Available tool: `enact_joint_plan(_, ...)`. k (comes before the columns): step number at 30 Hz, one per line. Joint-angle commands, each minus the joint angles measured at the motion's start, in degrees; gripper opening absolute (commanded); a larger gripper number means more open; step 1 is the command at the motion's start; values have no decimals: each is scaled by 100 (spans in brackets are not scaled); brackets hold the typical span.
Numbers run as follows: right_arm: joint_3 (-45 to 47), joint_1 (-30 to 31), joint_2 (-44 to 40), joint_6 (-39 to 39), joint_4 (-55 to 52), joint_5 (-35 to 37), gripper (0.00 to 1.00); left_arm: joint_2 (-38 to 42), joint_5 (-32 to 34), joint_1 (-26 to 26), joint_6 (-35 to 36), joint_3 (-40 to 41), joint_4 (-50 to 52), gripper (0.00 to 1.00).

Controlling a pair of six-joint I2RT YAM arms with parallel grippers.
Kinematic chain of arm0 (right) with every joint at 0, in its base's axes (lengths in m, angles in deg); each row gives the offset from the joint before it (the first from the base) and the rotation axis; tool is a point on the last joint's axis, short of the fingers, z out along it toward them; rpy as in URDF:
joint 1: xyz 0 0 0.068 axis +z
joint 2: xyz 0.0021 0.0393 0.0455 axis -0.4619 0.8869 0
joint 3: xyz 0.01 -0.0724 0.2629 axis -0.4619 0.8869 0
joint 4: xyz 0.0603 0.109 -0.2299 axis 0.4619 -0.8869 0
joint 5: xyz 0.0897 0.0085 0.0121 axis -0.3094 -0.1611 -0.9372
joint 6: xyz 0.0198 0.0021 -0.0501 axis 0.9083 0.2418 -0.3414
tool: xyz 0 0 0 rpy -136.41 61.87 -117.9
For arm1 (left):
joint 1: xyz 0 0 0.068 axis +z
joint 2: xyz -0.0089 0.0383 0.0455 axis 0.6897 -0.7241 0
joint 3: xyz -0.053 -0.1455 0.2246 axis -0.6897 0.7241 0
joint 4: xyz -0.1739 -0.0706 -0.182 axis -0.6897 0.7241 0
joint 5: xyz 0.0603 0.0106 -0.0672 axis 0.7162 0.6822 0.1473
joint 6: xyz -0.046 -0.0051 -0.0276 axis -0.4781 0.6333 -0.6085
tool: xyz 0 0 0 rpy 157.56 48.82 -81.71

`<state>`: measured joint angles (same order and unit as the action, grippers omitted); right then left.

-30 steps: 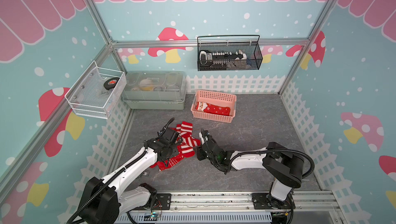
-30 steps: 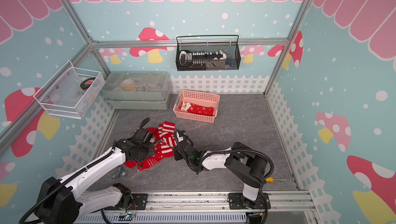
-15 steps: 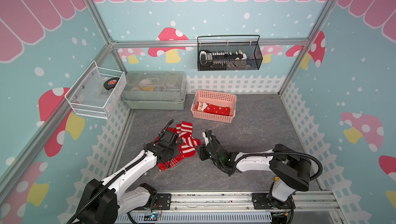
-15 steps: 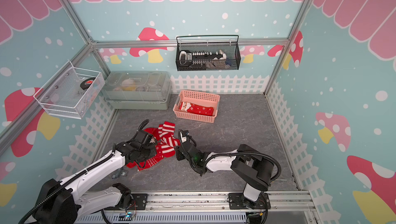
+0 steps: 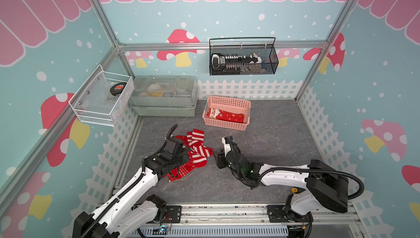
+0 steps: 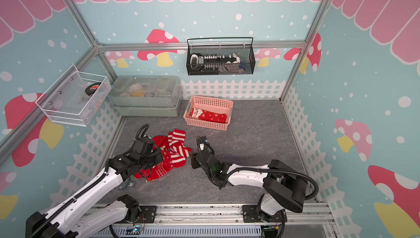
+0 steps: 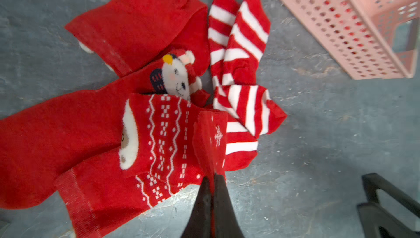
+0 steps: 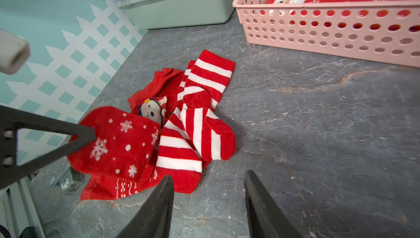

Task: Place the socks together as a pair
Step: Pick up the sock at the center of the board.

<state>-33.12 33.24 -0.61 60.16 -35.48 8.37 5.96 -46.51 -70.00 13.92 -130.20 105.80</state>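
My left gripper (image 7: pixel 212 180) is clamped on a fold of the snowflake sock (image 7: pixel 213 139), bunched up over the pile (image 5: pixel 181 172). What looks like its match, the Santa sock (image 5: pixel 227 116), lies lengthwise in the basket (image 5: pixel 227 124), beyond the pile and off to my right. Striped socks (image 5: pixel 197 152) lie between. My right gripper (image 8: pixel 209 176), jaws apart and empty, hangs just beside the stripes, close to the carry path I'd expect.

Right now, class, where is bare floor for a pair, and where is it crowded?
Bare floor between the pink basket, the right fence and the right arm; along the front rail. Crowded: the sock heap under the left arm.
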Motion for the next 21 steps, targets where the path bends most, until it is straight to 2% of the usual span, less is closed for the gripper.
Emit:
enact_joint_plan(1, 106, 7, -273, -101, -178, 283, 50, 470, 66, -6, 197, -421, 248, 0)
enact_joint_plan(9, 228, 9, -881, -228, -569, 551, 50, 1187, -88, -6, 956, -1260, 695, 0)
enact_joint_plan(21, 751, 9, -2201, -290, -1278, 1450, 51, 1180, -535, -15, 1801, -2444, 1397, 0)
